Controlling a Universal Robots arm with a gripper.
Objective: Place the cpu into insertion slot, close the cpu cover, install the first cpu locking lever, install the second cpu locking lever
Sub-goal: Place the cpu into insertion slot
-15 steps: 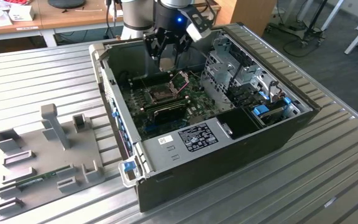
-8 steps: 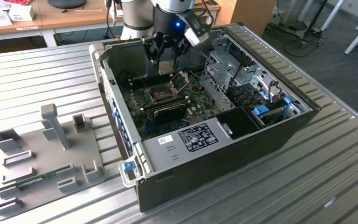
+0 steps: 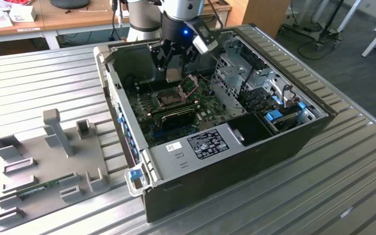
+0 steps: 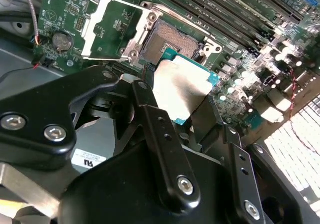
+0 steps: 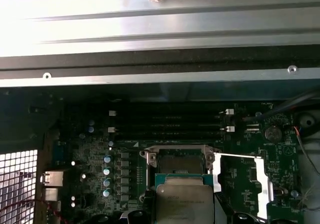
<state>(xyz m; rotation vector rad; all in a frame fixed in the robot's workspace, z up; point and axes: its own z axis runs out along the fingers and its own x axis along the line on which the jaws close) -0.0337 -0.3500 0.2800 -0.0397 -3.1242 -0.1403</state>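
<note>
The cpu (image 4: 182, 83) — flat square, dull silvery top, teal rim — tight in the gripper (image 4: 181, 104).

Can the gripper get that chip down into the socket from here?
Probably yes: the cpu cover stands open, the insertion slot is bare, and the gripper holds the cpu just above it.

Cpu (image 5: 184, 204): metal top faces the camera, green edge showing, and it overlaps the near rim of the slot (image 5: 180, 163). Slot: uncovered, dark centre exposed. Cover (image 5: 263, 184): swung open beside the slot, toward the coin cell (image 5: 272, 132). Memory slots (image 5: 170, 126): parallel, beyond the slot. Capacitors (image 5: 106, 171): on the slot's opposite side.
</note>
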